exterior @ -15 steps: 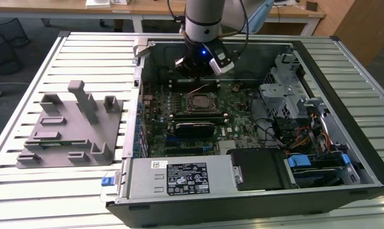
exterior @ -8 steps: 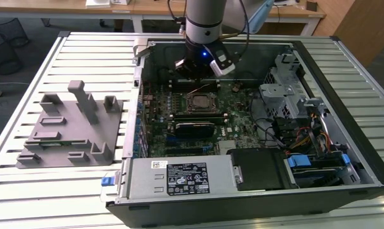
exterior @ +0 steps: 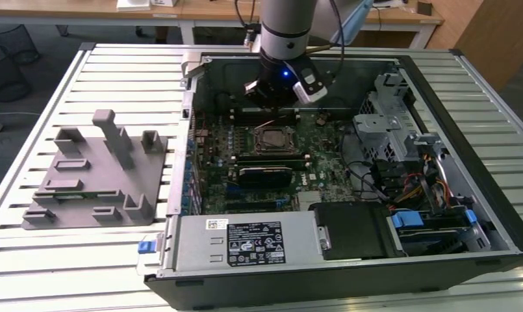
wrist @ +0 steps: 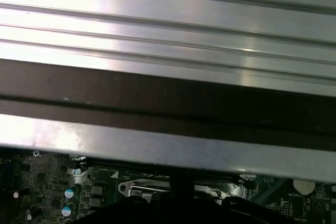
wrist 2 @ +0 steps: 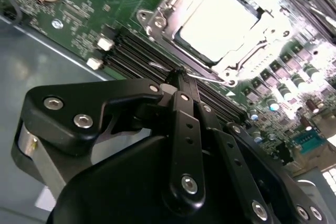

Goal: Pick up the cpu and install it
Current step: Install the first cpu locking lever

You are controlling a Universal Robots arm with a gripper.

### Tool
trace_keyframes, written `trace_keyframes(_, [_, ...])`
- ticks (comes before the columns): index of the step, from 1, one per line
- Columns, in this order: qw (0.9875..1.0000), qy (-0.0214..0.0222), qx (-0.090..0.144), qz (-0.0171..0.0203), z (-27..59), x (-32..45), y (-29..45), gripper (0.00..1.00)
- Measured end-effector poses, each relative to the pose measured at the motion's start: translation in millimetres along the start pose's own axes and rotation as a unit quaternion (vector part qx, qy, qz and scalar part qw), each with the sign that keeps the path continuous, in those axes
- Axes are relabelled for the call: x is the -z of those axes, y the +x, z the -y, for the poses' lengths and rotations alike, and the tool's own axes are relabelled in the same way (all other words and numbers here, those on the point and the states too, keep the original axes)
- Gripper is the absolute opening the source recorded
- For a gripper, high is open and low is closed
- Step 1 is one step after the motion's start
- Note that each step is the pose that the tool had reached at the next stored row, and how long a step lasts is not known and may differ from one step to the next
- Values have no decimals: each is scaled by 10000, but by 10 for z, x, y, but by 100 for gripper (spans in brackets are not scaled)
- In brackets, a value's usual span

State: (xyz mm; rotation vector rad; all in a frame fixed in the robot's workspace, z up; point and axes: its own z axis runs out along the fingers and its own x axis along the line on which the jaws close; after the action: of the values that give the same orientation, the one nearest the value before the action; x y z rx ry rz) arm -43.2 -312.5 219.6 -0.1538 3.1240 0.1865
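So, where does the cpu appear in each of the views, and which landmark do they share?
Exterior view: the cpu sits on the motherboard, just below the gripper in the picture.
Second wrist view: the pale square inside the socket frame.
First wrist view: the socket frame's edge, by the case wall.
Shared landmark: the socket frame.

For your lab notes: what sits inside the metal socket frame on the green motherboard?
Inside the silver metal socket frame lies the cpu, a flat square chip with a pale silver-white top. Whatever lies beneath the chip is covered.
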Motion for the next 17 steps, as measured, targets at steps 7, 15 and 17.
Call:
trace_keyframes(7, [10000, 0, -26, 3, 8, -8, -74, 11])
trace_keyframes(15, [10000, 1, -92, 10, 19, -63, -118, 11])
trace_keyframes(17, [9999, 2, -125, 14, 22, -81, -127, 11])
